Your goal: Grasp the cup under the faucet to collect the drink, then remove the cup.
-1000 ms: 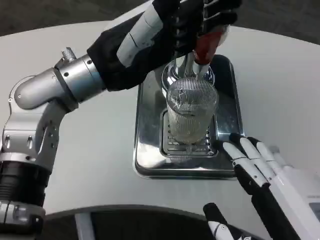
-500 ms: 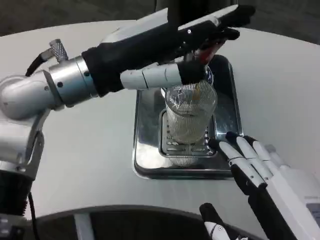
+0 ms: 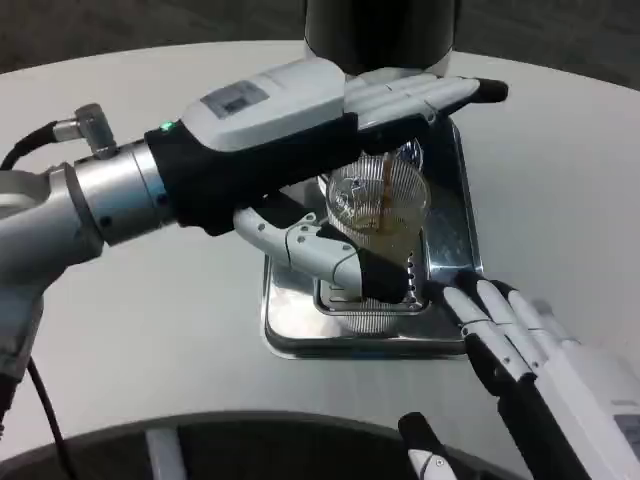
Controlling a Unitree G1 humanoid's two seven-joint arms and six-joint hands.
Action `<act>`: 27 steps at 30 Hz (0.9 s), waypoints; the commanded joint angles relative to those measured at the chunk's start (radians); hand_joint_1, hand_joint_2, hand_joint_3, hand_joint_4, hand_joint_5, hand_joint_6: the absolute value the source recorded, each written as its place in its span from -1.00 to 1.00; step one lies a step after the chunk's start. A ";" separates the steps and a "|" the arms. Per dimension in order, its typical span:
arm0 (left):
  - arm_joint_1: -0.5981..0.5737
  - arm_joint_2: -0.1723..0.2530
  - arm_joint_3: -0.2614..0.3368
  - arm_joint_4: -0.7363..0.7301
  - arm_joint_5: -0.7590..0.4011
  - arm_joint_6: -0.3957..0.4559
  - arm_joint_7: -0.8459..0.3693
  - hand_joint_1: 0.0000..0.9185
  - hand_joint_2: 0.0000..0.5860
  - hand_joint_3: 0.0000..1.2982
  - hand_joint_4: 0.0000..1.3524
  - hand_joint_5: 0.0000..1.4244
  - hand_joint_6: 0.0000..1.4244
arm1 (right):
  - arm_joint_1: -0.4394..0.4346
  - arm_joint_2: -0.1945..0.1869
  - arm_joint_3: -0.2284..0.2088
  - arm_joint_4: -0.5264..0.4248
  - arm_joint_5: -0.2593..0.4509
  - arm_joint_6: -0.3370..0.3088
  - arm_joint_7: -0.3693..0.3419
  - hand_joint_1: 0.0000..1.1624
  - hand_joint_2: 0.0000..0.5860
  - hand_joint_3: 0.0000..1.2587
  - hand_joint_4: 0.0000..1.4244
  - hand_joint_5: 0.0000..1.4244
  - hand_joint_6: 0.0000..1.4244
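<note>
Fingers (image 3: pixel 430 95) of the left hand (image 3: pixel 330 110) are now laid out flat over the top of the cup (image 3: pixel 378 215), where one second ago they were spread high up by the red tap handle. The handle has been left; the hand is lowered and turned, its white back faces up, and its thumb (image 3: pixel 320 250) is reached around the near left side of the cup. Whether the cup is really touched by the thumb cannot be told, so the hand is judged as spread and holding nothing yet.

A thin brown stream is seen inside the ribbed glass cup, and a little brown drink is collected in it, which was not seen a second ago. The cup is left in the same place, upright on the grate of the metal drip tray (image 3: pixel 290 320), under the dark body of the dispenser (image 3: pixel 380 35).

The right hand (image 3: pixel 520 345) is held with fingers apart and empty at the near right corner of the tray, almost as it was before.

From this it is judged that the filling is in progress or near its end, and that the cup is about to be grasped. The white desk (image 3: pixel 180 340) around the tray is unchanged.
</note>
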 commanded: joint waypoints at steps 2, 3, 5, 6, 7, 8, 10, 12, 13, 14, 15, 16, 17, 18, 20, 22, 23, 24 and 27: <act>0.033 0.033 -0.012 0.003 0.043 -0.043 0.057 -1.00 -0.82 -1.00 -1.00 -0.98 -1.00 | -0.020 0.020 0.031 0.042 -0.032 0.044 0.002 -0.27 0.36 -0.97 -1.00 -1.00 -1.00; 0.036 0.035 -0.012 0.000 0.047 -0.044 0.068 -1.00 -0.82 -1.00 -1.00 -0.98 -1.00 | -0.034 0.024 0.032 0.055 -0.037 0.051 -0.007 -0.26 0.35 -0.97 -1.00 -1.00 -1.00; 0.042 0.037 -0.007 -0.010 0.065 -0.048 0.097 -1.00 -0.82 -1.00 -1.00 -0.98 -1.00 | -0.061 0.029 0.035 0.075 -0.053 0.064 -0.016 -0.25 0.32 -0.99 -1.00 -1.00 -1.00; 0.048 0.036 0.000 -0.020 0.081 -0.050 0.121 -1.00 -0.82 -1.00 -1.00 -0.99 -1.00 | -0.089 0.043 0.039 0.095 -0.071 0.081 -0.021 -0.25 0.31 -0.99 -1.00 -1.00 -1.00; 0.053 0.037 0.004 -0.028 0.095 -0.050 0.141 -1.00 -0.82 -1.00 -1.00 -0.99 -1.00 | -0.108 0.053 0.043 0.107 -0.085 0.094 -0.024 -0.25 0.31 -1.00 -1.00 -1.00 -1.00; 0.056 0.038 0.005 -0.034 0.103 -0.050 0.155 -1.00 -0.82 -1.00 -1.00 -0.99 -1.00 | -0.131 0.065 0.047 0.123 -0.098 0.109 -0.028 -0.25 0.30 -1.00 -1.00 -1.00 -1.00; 0.060 0.043 0.000 -0.039 0.113 -0.044 0.173 -1.00 -0.81 -1.00 -1.00 -0.99 -1.00 | -0.169 0.077 0.054 0.149 -0.113 0.139 -0.043 -0.24 0.25 -1.00 -1.00 -1.00 -1.00; 0.062 0.047 -0.007 -0.039 0.114 -0.040 0.180 -1.00 -0.81 -1.00 -1.00 -0.99 -1.00 | -0.222 0.089 0.055 0.194 -0.116 0.177 -0.070 -0.23 0.18 -1.00 -1.00 -1.00 -1.00; 0.063 0.049 -0.011 -0.039 0.112 -0.038 0.180 -1.00 -0.81 -1.00 -1.00 -0.99 -1.00 | -0.240 0.090 0.057 0.209 -0.115 0.193 -0.082 -0.22 0.18 -1.00 -1.00 -1.00 -1.00; 0.064 0.050 -0.014 -0.039 0.111 -0.036 0.181 -1.00 -0.81 -1.00 -1.00 -0.99 -1.00 | -0.261 0.090 0.060 0.229 -0.113 0.211 -0.097 -0.22 0.18 -1.00 -1.00 -1.00 -1.00; 0.066 0.050 -0.017 -0.040 0.108 -0.034 0.180 -1.00 -0.81 -1.00 -1.00 -0.99 -1.00 | -0.289 0.098 0.062 0.261 -0.105 0.234 -0.117 -0.20 0.14 -1.00 -1.00 -1.00 -1.00; 0.067 0.050 -0.021 -0.041 0.103 -0.031 0.177 -1.00 -0.81 -1.00 -1.00 -0.99 -1.00 | -0.308 0.101 0.065 0.283 -0.100 0.252 -0.132 -0.20 0.13 -1.00 -1.00 -1.00 -1.00; 0.068 0.051 -0.025 -0.042 0.100 -0.029 0.175 -1.00 -0.81 -1.00 -1.00 -0.99 -1.00 | -0.329 0.103 0.069 0.307 -0.093 0.272 -0.150 -0.20 0.13 -1.00 -1.00 -1.00 -1.00; 0.069 0.050 -0.029 -0.042 0.095 -0.028 0.173 -1.00 -0.81 -1.00 -1.00 -0.99 -1.00 | -0.355 0.108 0.075 0.337 -0.086 0.295 -0.173 -0.18 0.09 -1.00 -1.00 -1.00 -1.00; 0.070 0.050 -0.035 -0.043 0.086 -0.026 0.169 -1.00 -0.80 -1.00 -1.00 -0.99 -0.99 | -0.391 0.106 0.085 0.374 -0.073 0.329 -0.207 -0.17 0.07 -1.00 -1.00 -1.00 -1.00; 0.071 0.049 -0.043 -0.040 0.074 -0.021 0.160 -1.00 -0.80 -1.00 -1.00 -0.99 -0.99 | -0.426 0.096 0.092 0.403 -0.059 0.353 -0.236 -0.17 0.07 -1.00 -1.00 -1.00 -1.00; 0.072 0.050 -0.046 -0.039 0.070 -0.019 0.158 -1.00 -0.80 -1.00 -1.00 -0.99 -0.99 | -0.439 0.088 0.096 0.411 -0.054 0.362 -0.246 -0.17 0.07 -1.00 -1.00 -1.00 -1.00; 0.072 0.050 -0.049 -0.037 0.065 -0.018 0.156 -1.00 -0.80 -1.00 -1.00 -0.99 -0.99 | -0.451 0.079 0.100 0.416 -0.048 0.370 -0.253 -0.17 0.06 -1.00 -1.00 -1.00 -1.00; 0.075 0.052 -0.057 -0.031 0.056 -0.018 0.155 -1.00 -0.80 -1.00 -1.00 -0.99 -0.99 | -0.473 0.053 0.105 0.418 -0.040 0.383 -0.262 -0.16 0.07 -1.00 -1.00 -1.00 -1.00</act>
